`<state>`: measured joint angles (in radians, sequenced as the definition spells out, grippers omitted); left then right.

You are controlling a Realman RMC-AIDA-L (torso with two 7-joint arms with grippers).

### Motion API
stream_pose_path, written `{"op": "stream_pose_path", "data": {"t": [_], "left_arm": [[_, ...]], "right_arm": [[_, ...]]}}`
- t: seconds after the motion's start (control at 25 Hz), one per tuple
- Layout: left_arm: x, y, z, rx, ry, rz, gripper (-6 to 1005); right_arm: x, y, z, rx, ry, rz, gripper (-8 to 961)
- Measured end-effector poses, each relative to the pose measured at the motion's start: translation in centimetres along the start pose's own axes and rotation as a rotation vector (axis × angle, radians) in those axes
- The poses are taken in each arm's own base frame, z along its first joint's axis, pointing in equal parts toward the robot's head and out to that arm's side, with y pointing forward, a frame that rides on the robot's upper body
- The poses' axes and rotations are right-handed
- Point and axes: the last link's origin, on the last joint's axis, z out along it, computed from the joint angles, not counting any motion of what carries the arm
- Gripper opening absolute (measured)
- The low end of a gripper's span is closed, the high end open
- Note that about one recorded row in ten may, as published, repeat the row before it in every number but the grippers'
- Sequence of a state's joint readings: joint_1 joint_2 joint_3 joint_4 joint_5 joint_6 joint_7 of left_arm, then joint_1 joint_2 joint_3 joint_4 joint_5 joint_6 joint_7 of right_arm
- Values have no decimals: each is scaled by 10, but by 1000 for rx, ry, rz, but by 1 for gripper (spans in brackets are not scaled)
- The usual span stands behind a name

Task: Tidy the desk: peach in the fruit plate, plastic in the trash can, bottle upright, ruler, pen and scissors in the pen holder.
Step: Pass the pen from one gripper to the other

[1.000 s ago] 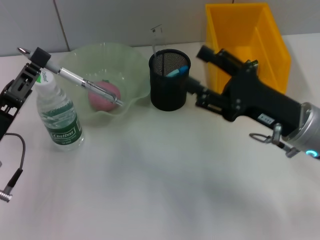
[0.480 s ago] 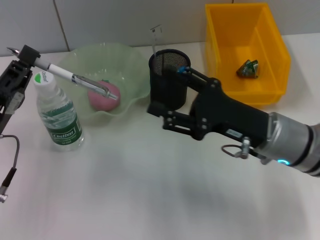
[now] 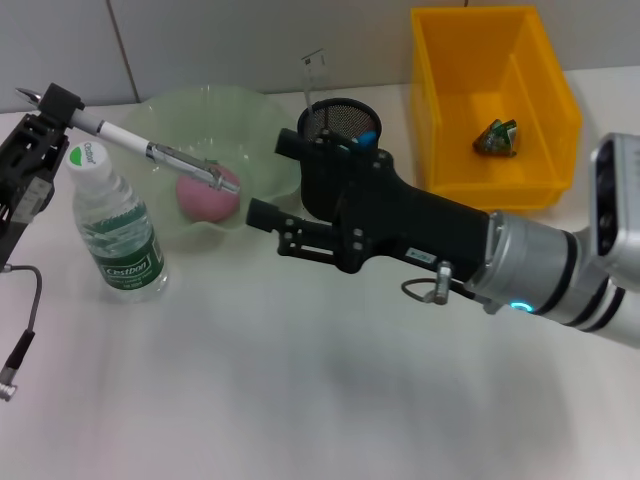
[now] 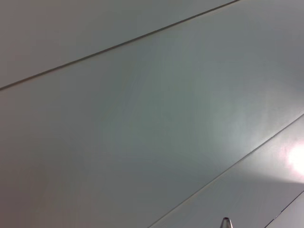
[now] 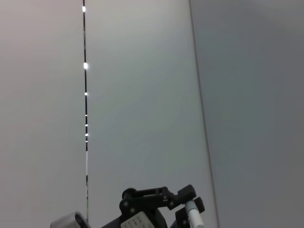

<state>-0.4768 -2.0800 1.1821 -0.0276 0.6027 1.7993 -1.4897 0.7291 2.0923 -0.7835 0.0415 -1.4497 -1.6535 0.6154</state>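
Left gripper [image 3: 62,108], far left, grasps the slim white-and-silver pen [image 3: 150,152] by one end; rigid, light, likely slippery.

Right gripper [image 3: 272,180], fingers apart, empty.

Lighting is pretty even and bright from overhead in the head view, so the white desk [image 3: 250,400] only gets soft, fuzzy grey shadows under the right arm [image 3: 450,250]. The bottle [image 3: 115,225] looks sharp, label readable. The left wrist view is dim greyish wall with a blown-out glare spot at one edge. The right wrist view shows small bright specks along a seam.
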Motion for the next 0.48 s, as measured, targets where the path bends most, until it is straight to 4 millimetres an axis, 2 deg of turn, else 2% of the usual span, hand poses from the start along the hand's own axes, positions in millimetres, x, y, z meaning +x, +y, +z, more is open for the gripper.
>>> {"op": "stream_pose_path", "data": {"t": [0.48], "left_arm": [[1, -1, 8, 0, 20, -11, 145]], "right_arm": [[2, 2, 17, 6, 1, -48, 810]]}}
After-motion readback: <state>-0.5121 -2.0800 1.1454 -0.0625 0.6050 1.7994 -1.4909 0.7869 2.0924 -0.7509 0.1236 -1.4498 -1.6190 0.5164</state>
